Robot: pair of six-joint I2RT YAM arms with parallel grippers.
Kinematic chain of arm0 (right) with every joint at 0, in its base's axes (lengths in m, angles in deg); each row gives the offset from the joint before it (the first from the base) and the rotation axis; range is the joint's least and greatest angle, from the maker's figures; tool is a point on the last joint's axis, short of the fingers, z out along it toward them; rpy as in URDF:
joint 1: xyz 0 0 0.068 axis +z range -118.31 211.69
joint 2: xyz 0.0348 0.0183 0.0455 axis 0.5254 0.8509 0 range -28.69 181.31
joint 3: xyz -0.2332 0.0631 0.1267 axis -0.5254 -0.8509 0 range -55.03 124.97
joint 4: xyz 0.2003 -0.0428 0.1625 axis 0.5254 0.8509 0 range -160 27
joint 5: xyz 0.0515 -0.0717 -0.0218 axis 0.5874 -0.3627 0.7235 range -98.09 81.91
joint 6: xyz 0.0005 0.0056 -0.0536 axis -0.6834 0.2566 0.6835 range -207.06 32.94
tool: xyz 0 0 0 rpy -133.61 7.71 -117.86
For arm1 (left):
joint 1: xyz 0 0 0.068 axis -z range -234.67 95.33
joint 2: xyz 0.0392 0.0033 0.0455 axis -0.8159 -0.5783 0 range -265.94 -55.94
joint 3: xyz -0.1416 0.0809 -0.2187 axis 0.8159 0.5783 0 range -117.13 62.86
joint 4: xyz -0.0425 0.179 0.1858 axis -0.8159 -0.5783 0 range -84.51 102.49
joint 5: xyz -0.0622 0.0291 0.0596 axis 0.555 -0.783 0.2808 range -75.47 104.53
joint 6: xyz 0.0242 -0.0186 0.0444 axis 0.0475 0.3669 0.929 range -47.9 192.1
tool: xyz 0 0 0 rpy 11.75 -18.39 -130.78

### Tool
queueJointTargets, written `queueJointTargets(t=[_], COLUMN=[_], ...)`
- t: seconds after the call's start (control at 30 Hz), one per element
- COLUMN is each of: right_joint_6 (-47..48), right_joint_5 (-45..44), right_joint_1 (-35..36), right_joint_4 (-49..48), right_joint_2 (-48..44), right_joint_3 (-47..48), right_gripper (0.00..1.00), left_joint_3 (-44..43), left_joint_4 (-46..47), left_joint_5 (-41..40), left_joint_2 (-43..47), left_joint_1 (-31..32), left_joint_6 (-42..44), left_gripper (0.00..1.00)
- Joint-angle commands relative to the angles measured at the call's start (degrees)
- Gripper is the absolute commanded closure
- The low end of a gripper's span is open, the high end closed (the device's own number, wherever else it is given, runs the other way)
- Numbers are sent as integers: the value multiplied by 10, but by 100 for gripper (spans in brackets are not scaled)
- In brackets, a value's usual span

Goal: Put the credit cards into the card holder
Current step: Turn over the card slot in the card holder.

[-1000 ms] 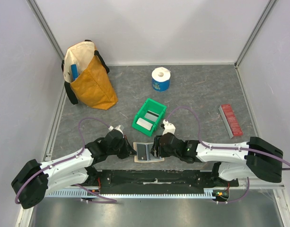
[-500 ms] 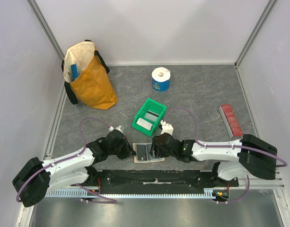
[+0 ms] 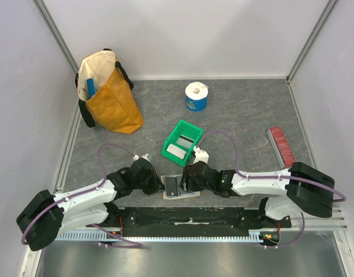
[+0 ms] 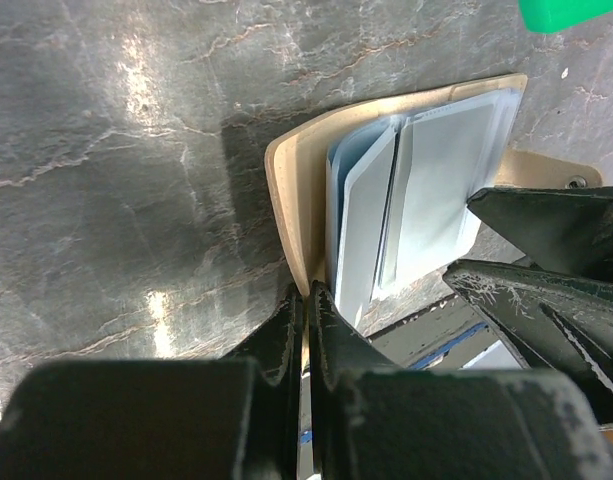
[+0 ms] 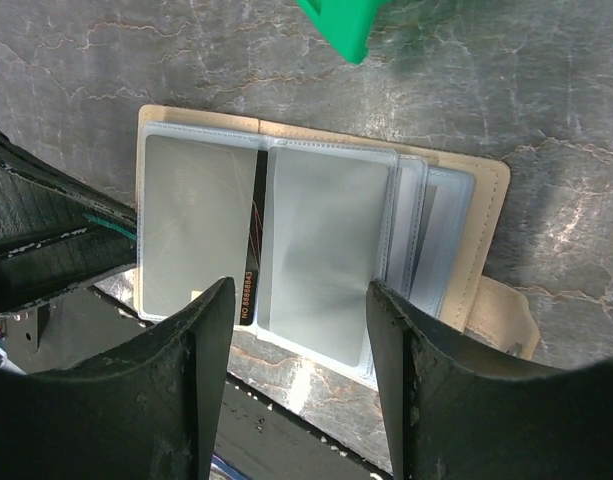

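The tan card holder (image 3: 175, 188) lies open at the table's near edge, between my two grippers. My left gripper (image 4: 308, 300) is shut on the edge of its tan cover (image 4: 291, 200). In the right wrist view its clear pockets (image 5: 426, 240) face up; a pale grey card (image 5: 196, 235) fills the left pocket, another grey card (image 5: 321, 250) the middle one, and a dark card's edge (image 5: 252, 270) shows between them. My right gripper (image 5: 298, 290) hangs open just above those pockets, its fingers (image 5: 201, 400) either side of the middle card, gripping nothing. Two more pale credit cards (image 3: 178, 150) lie in the green bin.
The green plastic bin (image 3: 191, 130) stands just behind the holder. A yellow bag (image 3: 110, 101) stands at the back left, a white and blue roll (image 3: 196, 96) at the back, a red ridged strip (image 3: 282, 146) at the right. A black rail (image 3: 188, 218) runs along the near edge.
My right arm has slid a little to the left, bringing its open gripper over the holder. The left gripper has kept its hold and barely moved.
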Motion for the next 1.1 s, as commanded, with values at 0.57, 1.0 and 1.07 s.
queueJointTargets(t=[0.57, 1.0, 1.07], right_joint_6=[-7, -7, -5], right_joint_5=[-58, -24, -18], right_joint_1=[6, 5, 5], right_joint_4=[70, 56, 51], right_joint_2=[-75, -3, 1], right_joint_3=[-2, 9, 8], right_gripper=[37, 38, 38], left_joint_3=[13, 14, 14], left_joint_4=[45, 46, 47], left_joint_5=[3, 3, 3], left_joint_2=[0, 2, 0], left_joint_1=[0, 0, 0], left_joint_6=[11, 9, 9], left_gripper=[98, 98, 98])
